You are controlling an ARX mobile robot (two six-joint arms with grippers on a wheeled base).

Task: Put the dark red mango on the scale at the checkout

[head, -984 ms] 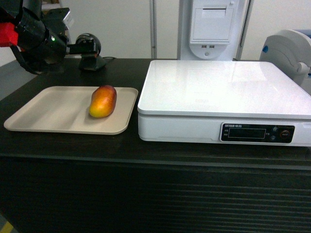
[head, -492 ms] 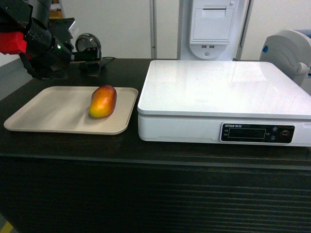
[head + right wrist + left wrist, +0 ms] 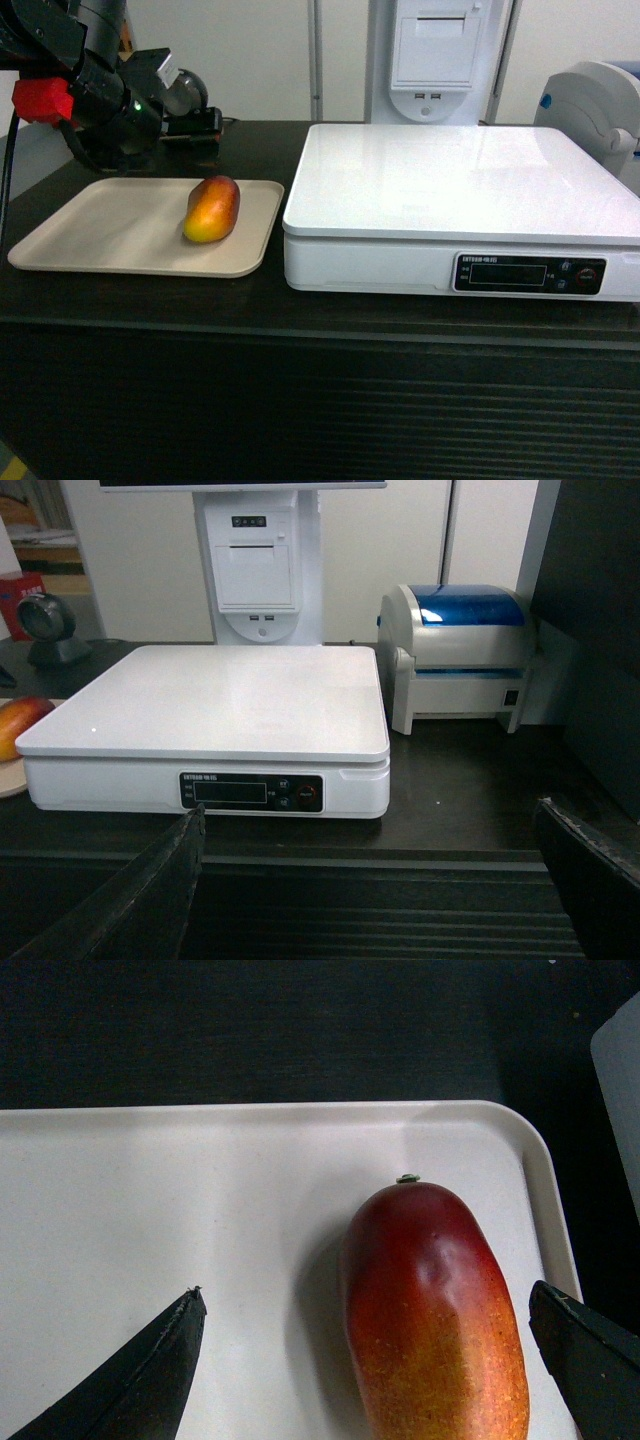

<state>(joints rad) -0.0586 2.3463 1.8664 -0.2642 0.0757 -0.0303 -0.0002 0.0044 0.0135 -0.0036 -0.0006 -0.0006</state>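
The dark red mango (image 3: 212, 208) lies on a flat beige tray (image 3: 110, 235) on the black checkout counter (image 3: 300, 400), left of the white scale (image 3: 460, 180). My left gripper (image 3: 195, 138) hovers above the tray's back edge, just behind the mango. In the left wrist view it is open (image 3: 365, 1290), and the mango (image 3: 435, 1310) lies below between the two fingers, nearer the right one, untouched. My right gripper (image 3: 369, 810) is open and empty, low in front of the counter's ribbed panel (image 3: 400, 900), facing the scale (image 3: 210, 695). It does not show in the head view.
A white terminal stand (image 3: 435, 50) rises behind the scale. A label printer with a blue lid (image 3: 465, 655) sits right of the scale. A round dark scanner (image 3: 190, 92) stands behind the tray, partly hidden by my left arm.
My left arm has swung right and down from the far left corner to just behind the mango. Mango, tray and scale have not moved.
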